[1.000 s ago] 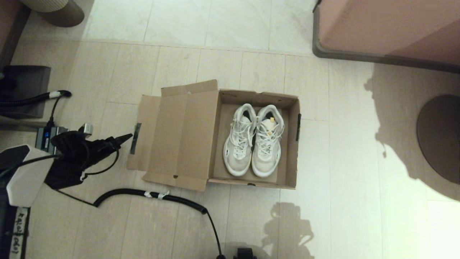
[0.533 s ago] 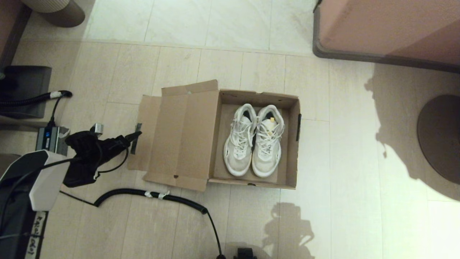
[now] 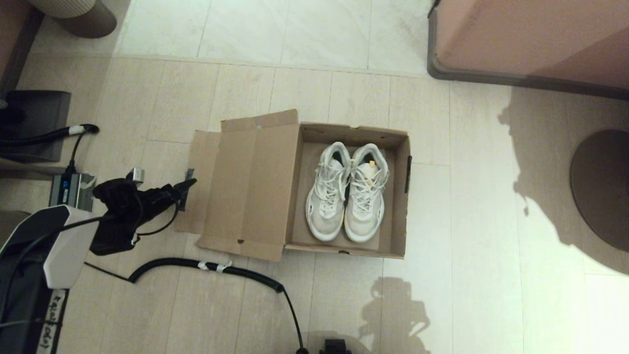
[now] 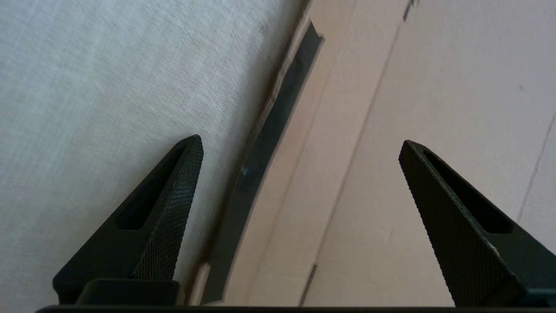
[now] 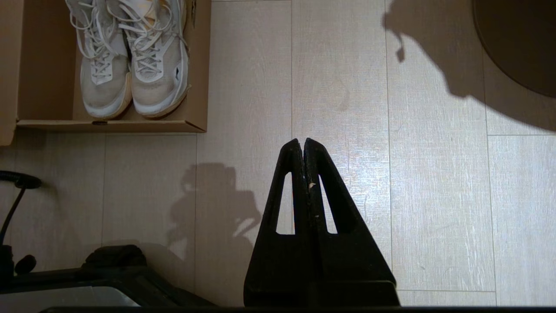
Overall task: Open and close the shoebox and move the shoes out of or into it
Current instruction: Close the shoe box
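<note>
Shoebox (image 3: 300,189) lid's taped edge flap (image 4: 265,143) sits between spread left pincer (image 4: 299,148) fingers, ungrasped; right pincer (image 5: 302,143) clenched, parked.

The pale tiled floor (image 3: 491,221) is occupied by the open shoebox (image 3: 245,196), a coiled black cable (image 3: 206,268) and a pink-brown furniture block (image 3: 530,39).

A home's living area: pale tiled floor (image 3: 491,221), pink-brown furniture block (image 3: 530,39), round dark stand base (image 3: 602,189).
</note>
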